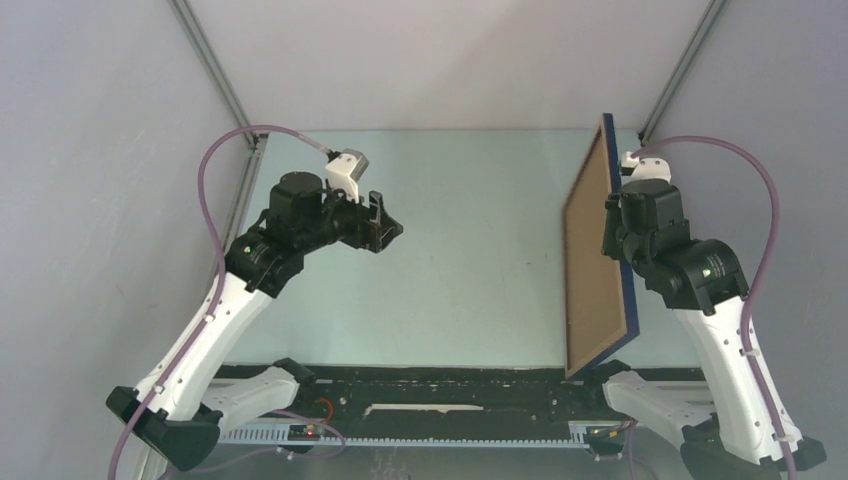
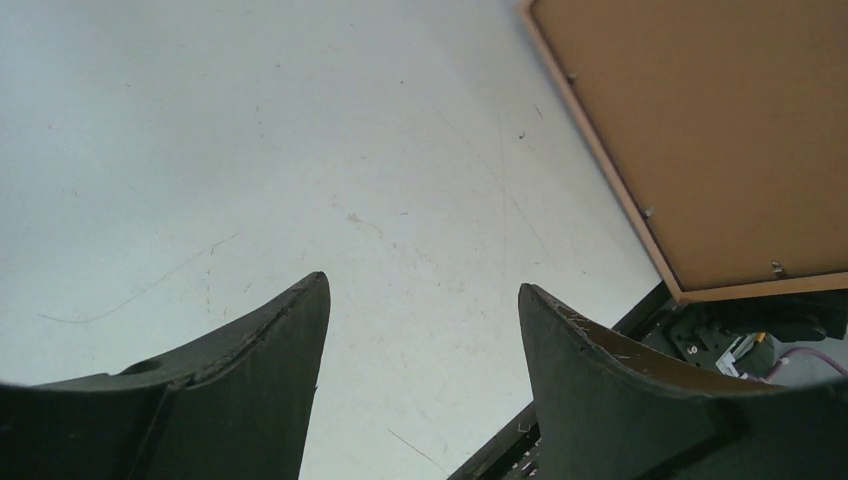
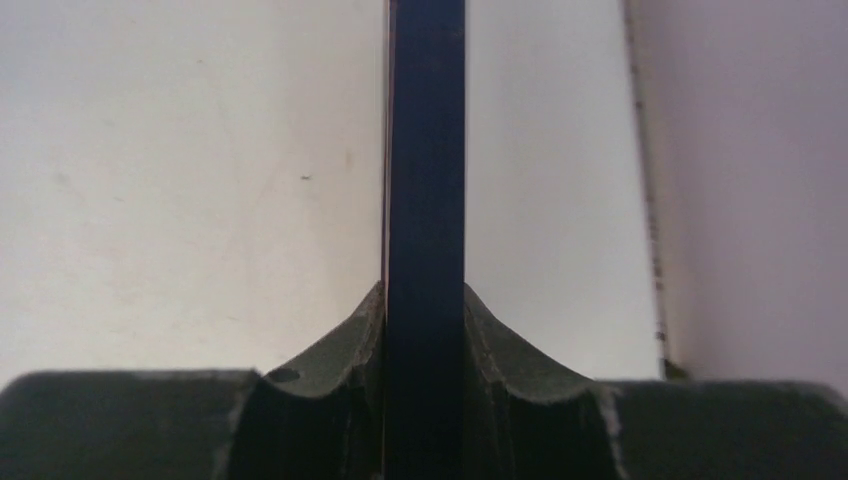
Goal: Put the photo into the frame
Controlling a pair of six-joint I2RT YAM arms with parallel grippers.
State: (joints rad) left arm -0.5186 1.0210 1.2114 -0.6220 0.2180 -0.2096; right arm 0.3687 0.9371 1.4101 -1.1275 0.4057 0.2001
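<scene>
Brown backing faces left; the frame (image 1: 595, 250) is held on edge over the table (image 1: 470, 290), right gripper (image 1: 612, 228) clamped on its blue rim. Left of the frame, the left gripper (image 1: 388, 228) hangs apart, empty. Photo unseen; the frame probably needs laying flat next.

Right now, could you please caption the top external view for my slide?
Right tool grips the steeply tilted frame, brown back facing the open left tool.

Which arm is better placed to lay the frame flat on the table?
Right, probably: the right fingers clamp the upright frame by its edge. The left fingers hang open, empty, apart from it.
</scene>
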